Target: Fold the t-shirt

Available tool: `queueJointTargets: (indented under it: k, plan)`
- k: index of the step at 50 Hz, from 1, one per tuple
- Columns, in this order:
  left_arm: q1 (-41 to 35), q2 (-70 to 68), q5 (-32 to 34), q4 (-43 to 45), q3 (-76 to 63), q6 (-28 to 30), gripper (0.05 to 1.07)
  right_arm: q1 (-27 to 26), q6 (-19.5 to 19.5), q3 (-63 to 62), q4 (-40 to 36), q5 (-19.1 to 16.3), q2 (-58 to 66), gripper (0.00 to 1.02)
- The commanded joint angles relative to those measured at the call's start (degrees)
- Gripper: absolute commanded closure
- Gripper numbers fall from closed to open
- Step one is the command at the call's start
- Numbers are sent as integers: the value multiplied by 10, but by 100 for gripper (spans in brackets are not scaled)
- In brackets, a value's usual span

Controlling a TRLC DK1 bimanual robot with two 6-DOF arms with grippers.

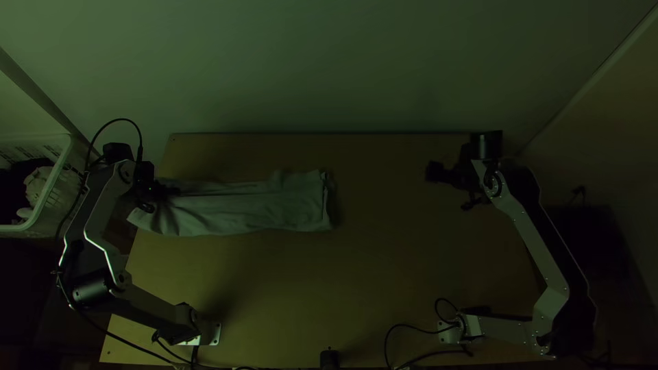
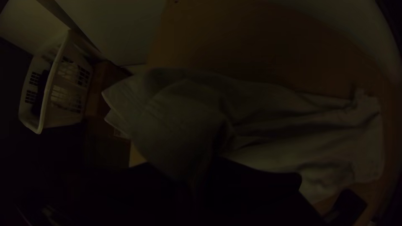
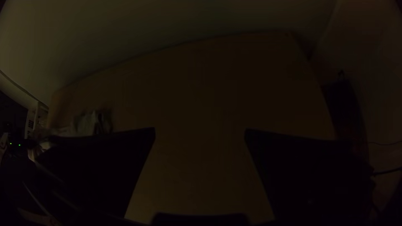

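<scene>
Over at ten o'clock, a white basket (image 1: pixel 63 195) with pale stuff (image 1: pixel 35 185) inside stands beside the wooden table (image 1: pixel 384 274). A small black object (image 1: pixel 329 359) sits at six.

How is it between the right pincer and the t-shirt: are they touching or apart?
Apart. The top view shows it: a wide stretch of bare table lies between the t-shirt and the right pincer.

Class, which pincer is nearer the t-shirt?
Left. The left pincer is at the left end of the t-shirt; the right pincer is well beyond its right end.
</scene>
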Motion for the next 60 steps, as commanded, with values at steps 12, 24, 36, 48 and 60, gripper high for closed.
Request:
queueJointTargets:
  k: [12, 24, 36, 48, 60]
  plan:
    - [-169, -69, -143, -43, 53, 18, 105, 10, 6, -35, 10, 4, -36, 4]
    - [-295, -4, -204, -152, 179, -71, 105, 3, 7, -58, 17, 4, -64, 4]
    - [-379, 98, -226, -255, 319, -147, 105, -2, 11, -84, 20, 3, -93, 4]
    - [-462, 193, -246, -340, 425, -217, 105, -7, 14, -110, 26, 4, -121, 4]
    - [-531, 264, -254, -352, 485, -254, 105, -7, 21, -128, 33, 4, -143, 4]
